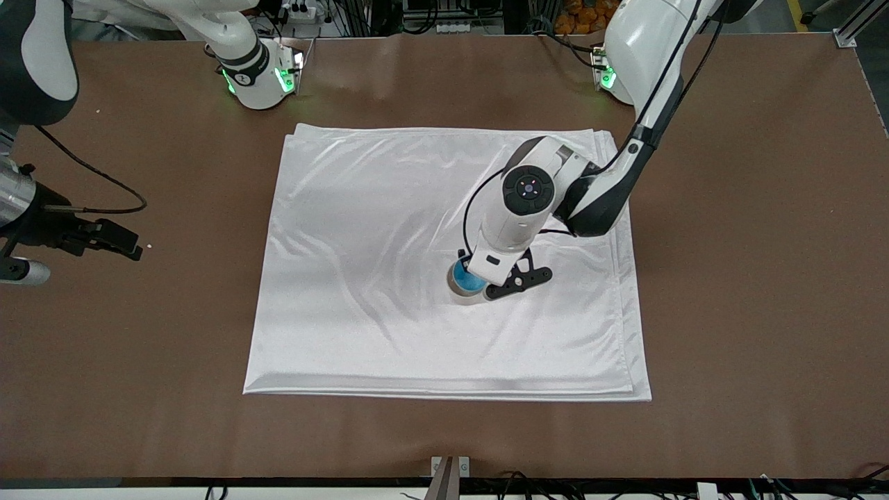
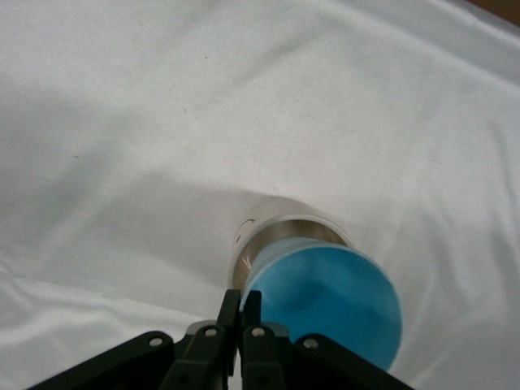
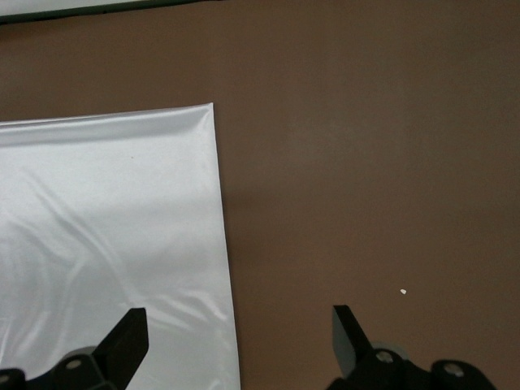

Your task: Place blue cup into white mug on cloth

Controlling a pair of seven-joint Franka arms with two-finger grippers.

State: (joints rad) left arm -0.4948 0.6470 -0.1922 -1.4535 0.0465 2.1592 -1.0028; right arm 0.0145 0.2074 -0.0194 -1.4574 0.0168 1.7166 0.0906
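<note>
The white cloth lies spread over the middle of the brown table. The white mug stands on it, toward the left arm's end. My left gripper is over the mug, shut on the rim of the blue cup. In the left wrist view its fingertips pinch the wall of the blue cup, which sits in the mouth of the mug. How deep it sits is hidden. My right gripper waits open and empty over bare table at the right arm's end; it also shows in the right wrist view.
Bare brown table surrounds the cloth on all sides. A small white crumb lies on the table beside my right gripper. The cloth's corner shows in the right wrist view.
</note>
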